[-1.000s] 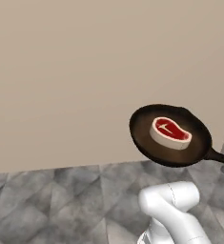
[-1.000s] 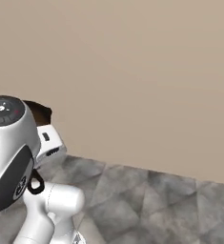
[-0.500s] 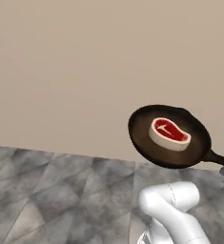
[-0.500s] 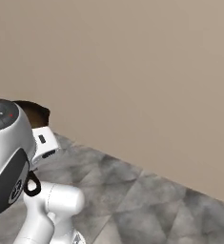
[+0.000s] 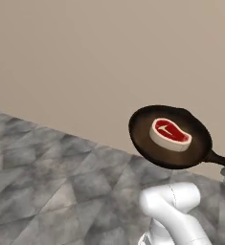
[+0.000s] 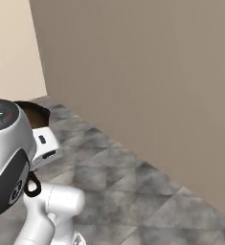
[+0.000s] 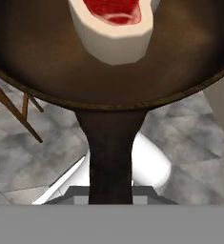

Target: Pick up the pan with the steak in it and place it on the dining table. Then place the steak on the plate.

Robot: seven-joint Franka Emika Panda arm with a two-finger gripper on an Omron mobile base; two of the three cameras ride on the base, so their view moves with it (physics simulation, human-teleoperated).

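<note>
The end effector point(image 7: 111, 198) is clamped on the pan's handle, which runs straight down the hand view into the bottom edge; the finger tips themselves are hidden behind the handle there, but the pan hangs in the air with nothing else under it, so I judge the grip firm. The pan point(image 5: 170, 137) is held aloft, roughly level, with its handle point(image 5: 218, 158) pointing off to the right in the left base view. The steak point(image 5: 170, 134) lies flat inside it, a little toward the far side from the handle, red face up and pale fat rim around it.

Under and around the pan there is grey marbled floor point(image 5: 51, 172), and behind it a plain beige wall point(image 5: 85, 57). In the right base view a corner where two walls meet stands ahead.

So the first part is half done: the pan is lifted with the steak aboard. Setting it on the dining table is left, as is moving the steak to the plate. In the hand view, thin wooden legs point(image 7: 18, 112) stand on the floor below the pan's rim.
</note>
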